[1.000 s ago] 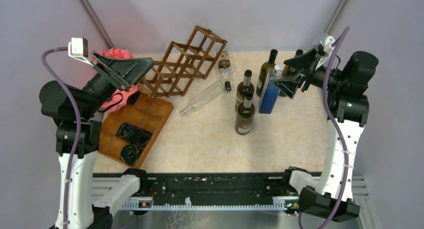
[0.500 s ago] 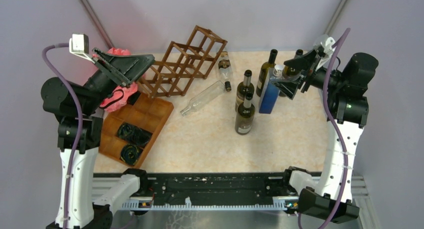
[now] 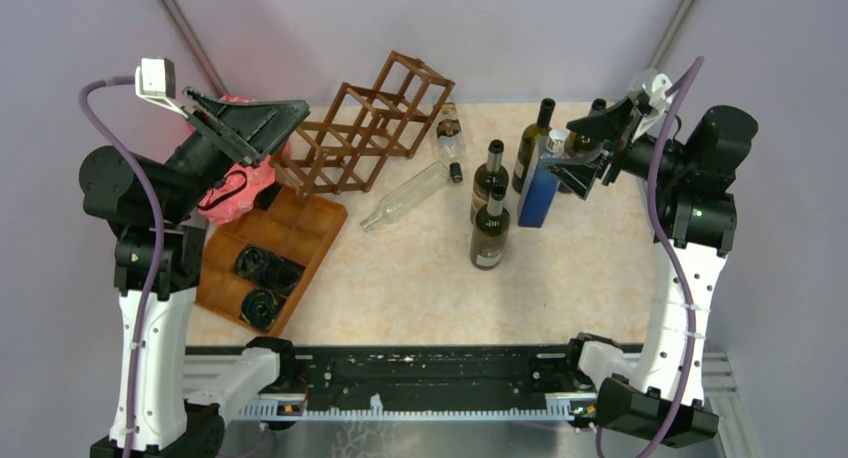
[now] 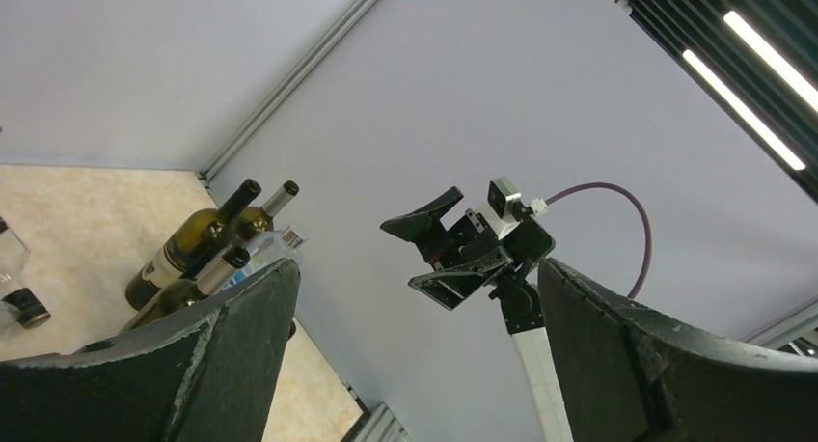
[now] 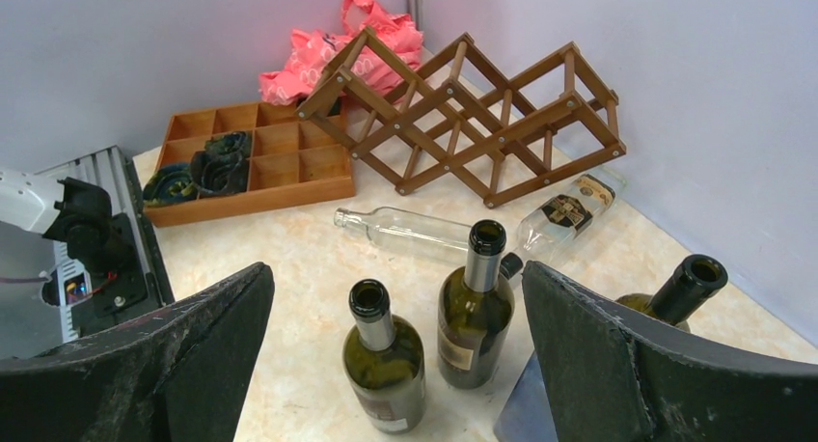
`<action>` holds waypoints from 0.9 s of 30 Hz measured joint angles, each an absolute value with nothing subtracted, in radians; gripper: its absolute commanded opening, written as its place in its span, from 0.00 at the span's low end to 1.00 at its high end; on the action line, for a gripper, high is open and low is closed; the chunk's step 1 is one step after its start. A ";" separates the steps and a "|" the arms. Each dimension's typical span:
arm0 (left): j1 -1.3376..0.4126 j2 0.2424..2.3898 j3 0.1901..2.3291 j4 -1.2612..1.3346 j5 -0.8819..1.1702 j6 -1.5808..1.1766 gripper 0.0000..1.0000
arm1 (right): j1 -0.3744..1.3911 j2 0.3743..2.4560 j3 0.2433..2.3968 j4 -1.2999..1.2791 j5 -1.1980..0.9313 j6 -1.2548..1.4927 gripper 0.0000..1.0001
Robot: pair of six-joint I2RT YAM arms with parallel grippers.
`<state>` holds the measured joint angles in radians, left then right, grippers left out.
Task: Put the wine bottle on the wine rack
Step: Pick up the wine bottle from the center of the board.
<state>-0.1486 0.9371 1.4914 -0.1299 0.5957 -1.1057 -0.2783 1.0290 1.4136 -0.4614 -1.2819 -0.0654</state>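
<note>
The dark brown lattice wine rack (image 3: 365, 138) lies at the back left of the table; it also shows in the right wrist view (image 5: 463, 114). Two dark green wine bottles (image 3: 490, 233) (image 3: 488, 178) stand upright mid-table, below my right gripper in its wrist view (image 5: 386, 365) (image 5: 475, 312). A clear bottle (image 3: 405, 196) lies on its side near the rack. My left gripper (image 3: 295, 118) is open and empty, raised above the rack's left end. My right gripper (image 3: 572, 148) is open and empty, held high over the bottles at back right.
A labelled clear bottle (image 3: 449, 133) lies by the rack's right end. Two dark bottles (image 3: 533, 143) and a blue bottle (image 3: 540, 188) stand at back right. A flat brown compartment tray (image 3: 300, 223) holds black rolled items (image 3: 268, 268). A pink bag (image 3: 235, 193) sits behind it.
My left arm has lifted and drawn back a little toward the back left, still open. The right arm and the bottles have not visibly moved.
</note>
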 measured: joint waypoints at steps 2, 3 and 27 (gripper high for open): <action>-0.153 0.930 1.490 -0.128 0.596 -1.083 0.99 | -0.278 1.029 1.414 -0.460 -1.282 -0.065 0.98; -0.157 0.926 1.483 -0.123 0.595 -1.064 0.99 | -0.278 1.029 1.414 -0.461 -1.282 -0.066 0.98; -0.449 0.958 1.019 -0.221 0.611 -0.360 0.96 | -0.278 0.883 1.349 -1.068 -1.042 -0.677 0.94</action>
